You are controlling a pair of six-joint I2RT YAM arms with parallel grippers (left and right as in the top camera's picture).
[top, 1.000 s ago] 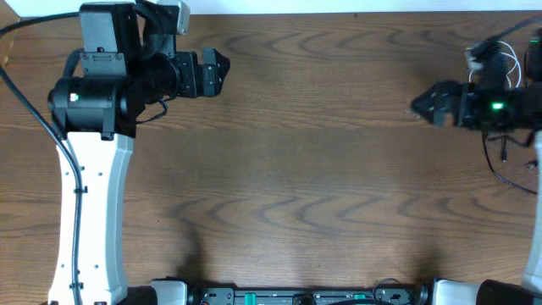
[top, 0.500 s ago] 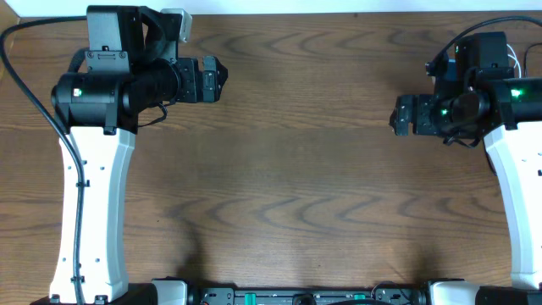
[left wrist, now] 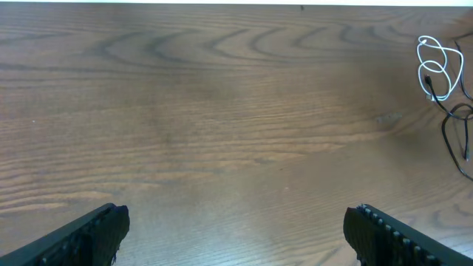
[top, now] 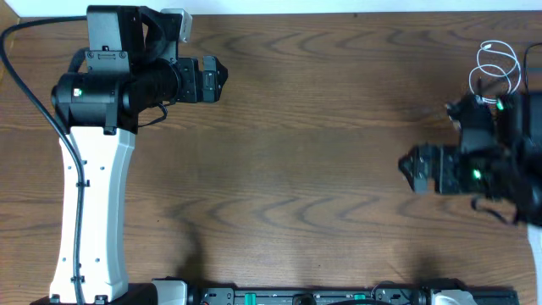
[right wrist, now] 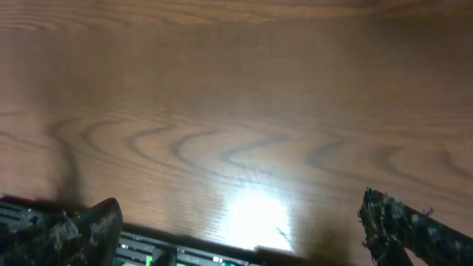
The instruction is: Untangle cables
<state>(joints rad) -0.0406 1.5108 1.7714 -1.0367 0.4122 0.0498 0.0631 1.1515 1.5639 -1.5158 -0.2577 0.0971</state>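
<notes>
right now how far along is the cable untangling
Done: the white cable lies in its own loose loops at the far right, with the black cable just beside it; whether they touch is unclear. In hand: nothing. The left claw and right claw are both open and empty. Left: probably checking that the cords are fully apart and straightening the loops.
</notes>
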